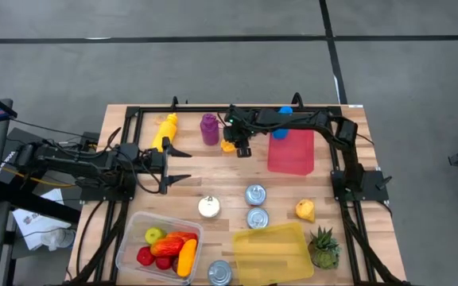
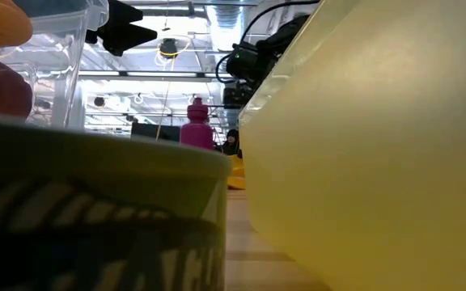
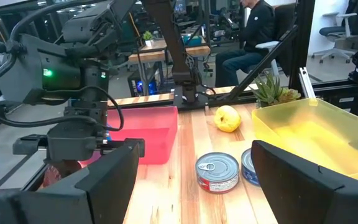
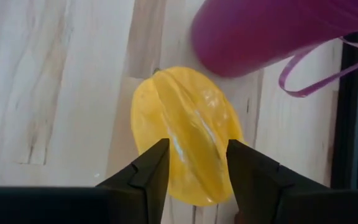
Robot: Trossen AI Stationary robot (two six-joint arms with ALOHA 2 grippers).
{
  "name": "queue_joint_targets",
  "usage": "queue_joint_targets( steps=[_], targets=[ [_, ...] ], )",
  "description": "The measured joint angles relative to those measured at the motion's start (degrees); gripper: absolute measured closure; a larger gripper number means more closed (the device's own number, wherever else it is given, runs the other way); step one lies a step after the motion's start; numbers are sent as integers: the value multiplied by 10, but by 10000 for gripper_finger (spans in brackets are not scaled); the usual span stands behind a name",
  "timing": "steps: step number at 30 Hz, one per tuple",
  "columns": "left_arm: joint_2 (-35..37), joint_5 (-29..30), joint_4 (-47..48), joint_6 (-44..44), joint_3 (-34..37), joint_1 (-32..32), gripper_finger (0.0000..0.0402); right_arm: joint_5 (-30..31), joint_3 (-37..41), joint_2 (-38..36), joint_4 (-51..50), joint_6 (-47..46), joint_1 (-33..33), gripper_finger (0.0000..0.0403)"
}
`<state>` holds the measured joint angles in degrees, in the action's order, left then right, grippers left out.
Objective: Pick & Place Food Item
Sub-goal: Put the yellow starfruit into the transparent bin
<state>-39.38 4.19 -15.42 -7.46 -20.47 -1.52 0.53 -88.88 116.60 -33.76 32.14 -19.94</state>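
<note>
- Left pincer [image 1: 180,164] hangs over the left side of the table [image 1: 225,171]; we see its fingers wide apart with nothing between them.
- We see a yellow bottle [image 1: 165,130] lying near the back edge, just behind that pincer.
- Front left, we note a clear tub [image 1: 130,238] holding mixed plastic fruit: a green apple [image 1: 154,235], red pieces, an orange one.
- Purple bottle [image 1: 209,129] stands upright at the back, centre-left.
- Yellow star fruit [image 4: 188,134] lies on the wood just beside the purple bottle; this is the food item we track.
- Right pincer [image 4: 197,168] hovers above the star fruit, its fingers not yet down around it. From the wrist view we see the fingers [image 4: 146,171] part open above it, fruit on the table.
- White round object [image 1: 207,206] sits mid-table, with two tins [image 1: 256,195] to its right and a third tin [image 1: 219,272] at the front edge.
- Red tray [image 1: 291,151] lies right of the star fruit, a blue object [image 1: 283,114] partly hidden by the right arm at its back edge.
- Yellow tray [image 1: 271,250] sits front right; a yellow lemon-like fruit [image 1: 305,210] is behind it, and a small pineapple [image 1: 324,248] to its right.
- In the left wrist view we see a seated person [image 3: 253,28] beyond the table.
</note>
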Motion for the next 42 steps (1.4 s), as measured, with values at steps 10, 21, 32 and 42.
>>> queue_joint_targets(
  steps=[10, 21, 32, 42],
  targets=[
    [0, 0, -1, 2, 0, 0, 100, 12, 0, 0, 4, 15, 0, 270],
    [0, 0, -10, 4, 0, 0, 100, 17, 0, -1, -10, 15, 0, 360],
    [0, 0, -10, 9, 0, 0, 100, 19, 0, -2, -31, 35, 9, 325],
    [0, -2, -15, 9, 0, 0, 100, 9, 0, -1, -22, 24, 3, 203]
  ],
)
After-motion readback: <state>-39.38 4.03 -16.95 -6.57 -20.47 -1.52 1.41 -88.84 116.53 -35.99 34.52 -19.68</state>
